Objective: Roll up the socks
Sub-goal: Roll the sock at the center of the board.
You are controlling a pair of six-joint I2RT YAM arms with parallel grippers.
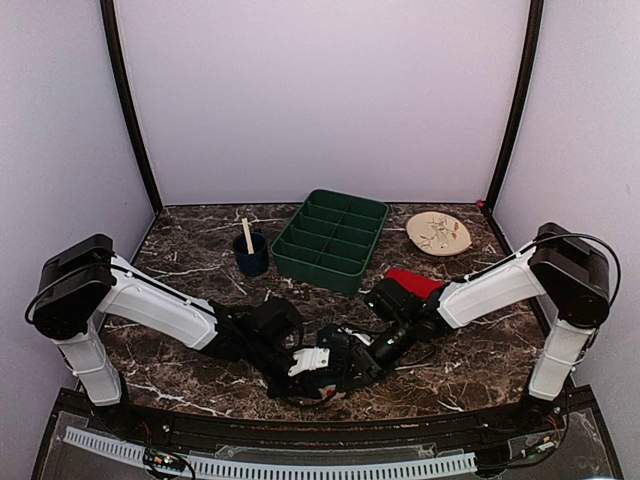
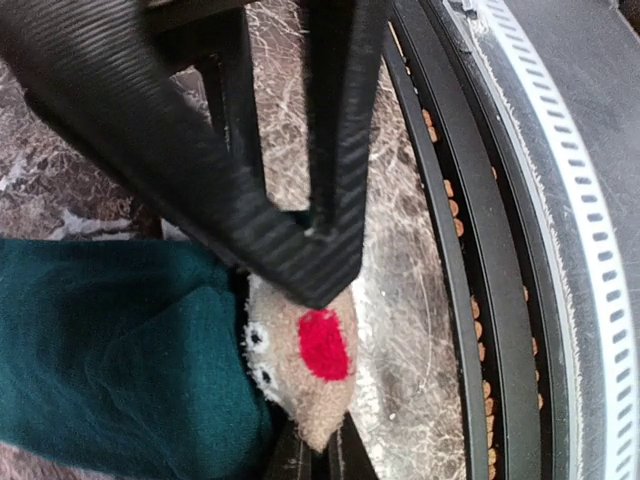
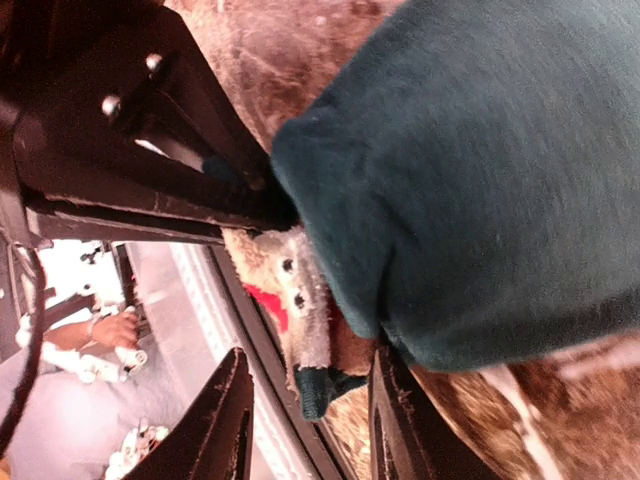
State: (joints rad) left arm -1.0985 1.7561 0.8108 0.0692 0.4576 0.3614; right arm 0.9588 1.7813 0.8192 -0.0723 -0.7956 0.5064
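Note:
A dark teal sock (image 2: 110, 360) lies bunched near the table's front edge, and it fills the upper right of the right wrist view (image 3: 470, 170). A fuzzy tan end (image 2: 305, 385) with a red patch and small eyes sticks out of it. My left gripper (image 2: 310, 275) is shut on that tan end. My right gripper (image 3: 310, 420) is open, and the tan end's tip (image 3: 320, 395) hangs between its fingers. In the top view the two grippers meet, left (image 1: 320, 368) and right (image 1: 365, 355). The red sock (image 1: 415, 283) lies behind the right arm.
A green compartment tray (image 1: 332, 240) stands at the back middle. A dark blue cup (image 1: 251, 253) with a wooden stick is to its left and a round plate (image 1: 438, 232) to its right. The black front rail (image 2: 470, 300) runs just beside the teal sock.

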